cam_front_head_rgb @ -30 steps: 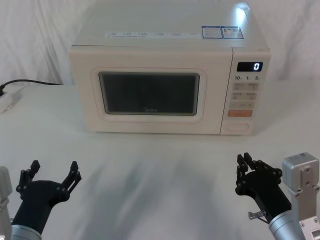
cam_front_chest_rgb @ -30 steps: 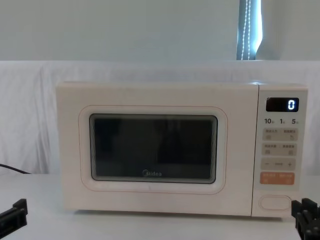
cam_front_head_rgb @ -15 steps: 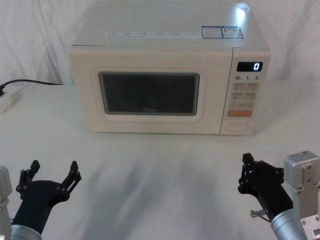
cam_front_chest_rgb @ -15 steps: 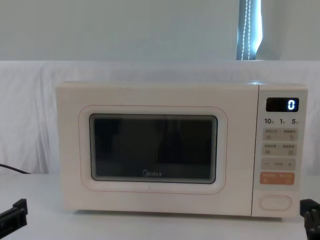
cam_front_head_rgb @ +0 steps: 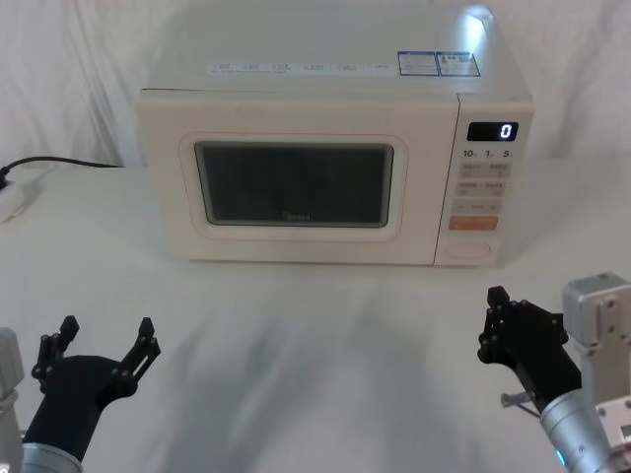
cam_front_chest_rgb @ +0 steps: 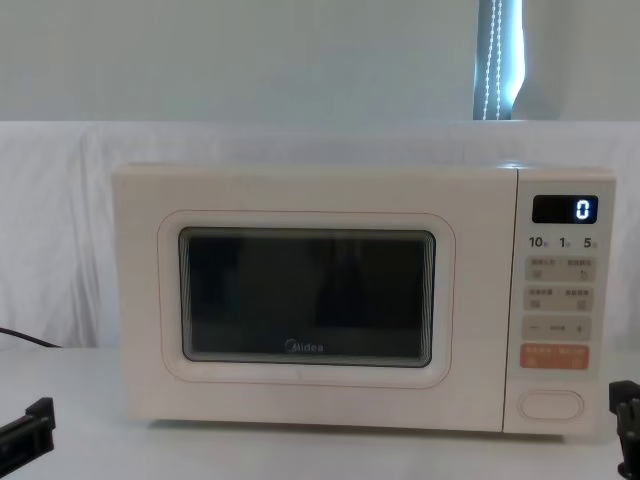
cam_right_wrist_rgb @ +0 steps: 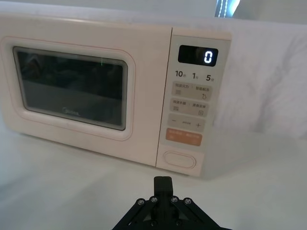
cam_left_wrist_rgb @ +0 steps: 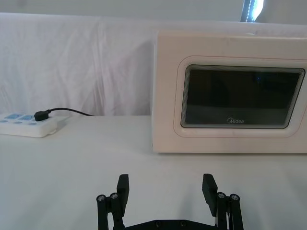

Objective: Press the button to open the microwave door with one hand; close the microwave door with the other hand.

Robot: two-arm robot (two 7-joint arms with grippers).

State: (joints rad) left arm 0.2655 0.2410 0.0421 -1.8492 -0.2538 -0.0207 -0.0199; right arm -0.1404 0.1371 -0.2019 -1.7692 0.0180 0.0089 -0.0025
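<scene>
Button [cam_front_head_rgb: 466,251] unpressed; right gripper [cam_front_head_rgb: 496,317] jaws now together

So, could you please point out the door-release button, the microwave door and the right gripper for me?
button [cam_right_wrist_rgb: 179,159], right wrist view, middle of its cream pill face.
microwave door [cam_front_head_rgb: 296,184], head view, centre of the dark window.
right gripper [cam_front_head_rgb: 497,325], head view, closed fingertips.

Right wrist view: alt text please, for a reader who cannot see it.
A cream microwave stands on a white table, door closed, display reading 0. The right gripper, fingers shut, points toward the wide cream button from a short way off.
</scene>
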